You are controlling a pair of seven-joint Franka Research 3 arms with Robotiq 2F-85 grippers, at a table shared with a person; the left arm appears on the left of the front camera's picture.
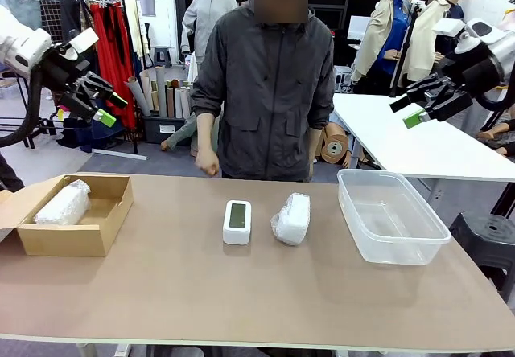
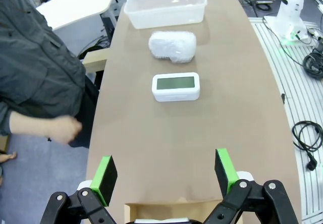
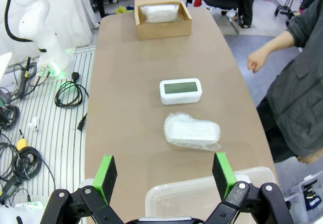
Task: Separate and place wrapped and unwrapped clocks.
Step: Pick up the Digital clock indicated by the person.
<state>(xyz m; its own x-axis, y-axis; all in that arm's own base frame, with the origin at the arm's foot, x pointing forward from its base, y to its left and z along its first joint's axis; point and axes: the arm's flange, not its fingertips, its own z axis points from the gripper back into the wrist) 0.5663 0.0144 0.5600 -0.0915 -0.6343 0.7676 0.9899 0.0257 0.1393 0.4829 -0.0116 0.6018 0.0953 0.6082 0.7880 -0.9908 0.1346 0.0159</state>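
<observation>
Our left end effector (image 1: 111, 108) and right end effector (image 1: 406, 112) hang up high, fingers apart, nothing in them. The bare white rounded clock with grey-green screen (image 1: 237, 221) sits on the counter (image 1: 241, 293) just beside one lumpy white bubble-wrapped bundle (image 1: 292, 217). The other bundle (image 1: 63, 204) is in the brown cardboard box (image 1: 76, 240).

Two wrapped clocks (image 1: 291, 218) (image 1: 63, 204), one bare clock (image 1: 236, 221), one cardboard box (image 1: 60, 241), one plastic tub (image 1: 388, 252).

Bare clock (image 3: 180, 91) between wrapped bundle (image 3: 192, 130), box (image 3: 164, 31).

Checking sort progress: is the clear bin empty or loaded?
Empty. The clear bin shows a bare floor; unwrapped clock and wrapped bundle lie outside.
</observation>
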